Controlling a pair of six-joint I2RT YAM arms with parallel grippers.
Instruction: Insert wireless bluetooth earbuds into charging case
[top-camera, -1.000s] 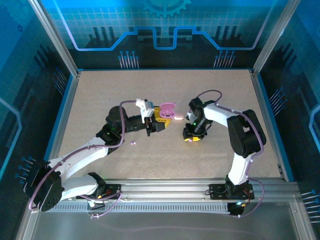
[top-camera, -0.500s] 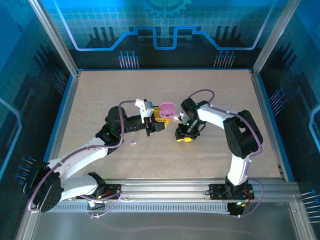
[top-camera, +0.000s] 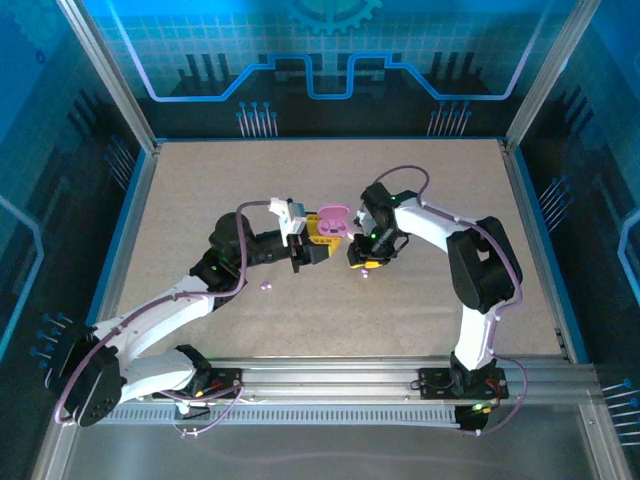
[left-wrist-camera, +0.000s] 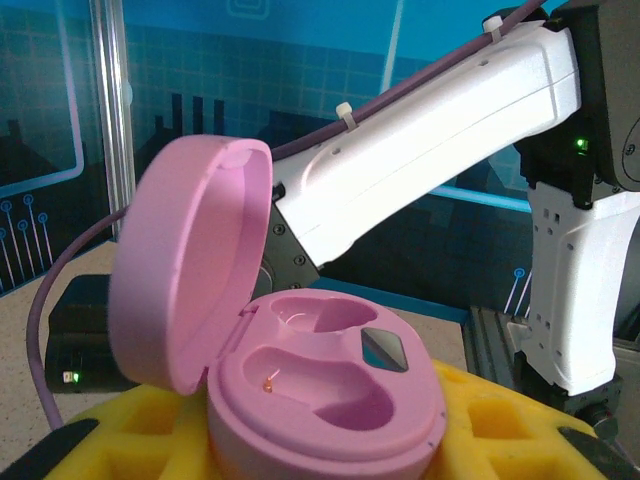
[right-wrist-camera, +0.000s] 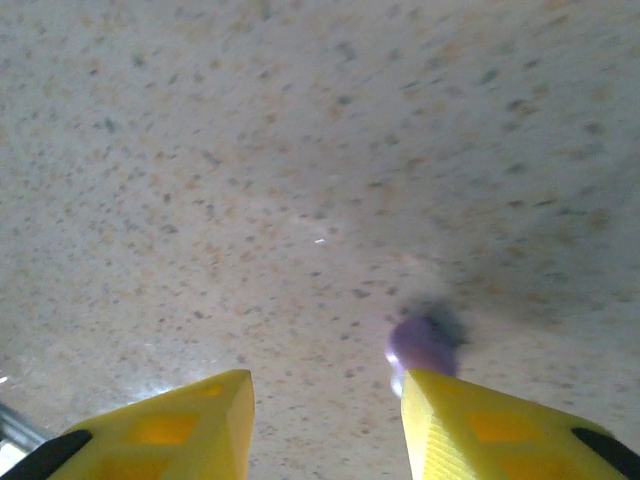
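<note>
Your right gripper (right-wrist-camera: 325, 420) hangs low over the counter (right-wrist-camera: 200, 150) with its jaws partly open and nothing between them. The purple earbud (right-wrist-camera: 421, 344) lies on the counter just off the tip of one yellow finger (right-wrist-camera: 470, 425), not in the gap. I judge the step in hand to be the pickup, so slide the gripper sideways until the bud sits midway between the fingers before you go down. Lower until the tips almost brush the counter, then close slowly. The bud is tiny and rounded and will likely squirt out if one finger reaches it first. Your left gripper (top-camera: 316, 240) has its jaws closed on the pink charging case (left-wrist-camera: 325, 395), whose lid stands up and whose two wells are both empty and facing upward. Hold that case level and let the right arm do the travelling, since the two grippers are close together. The bud is purple and the case pink, so check that this pairing is what you want. A second purple bud (top-camera: 265, 287) lies on the counter near the left forearm.
</note>
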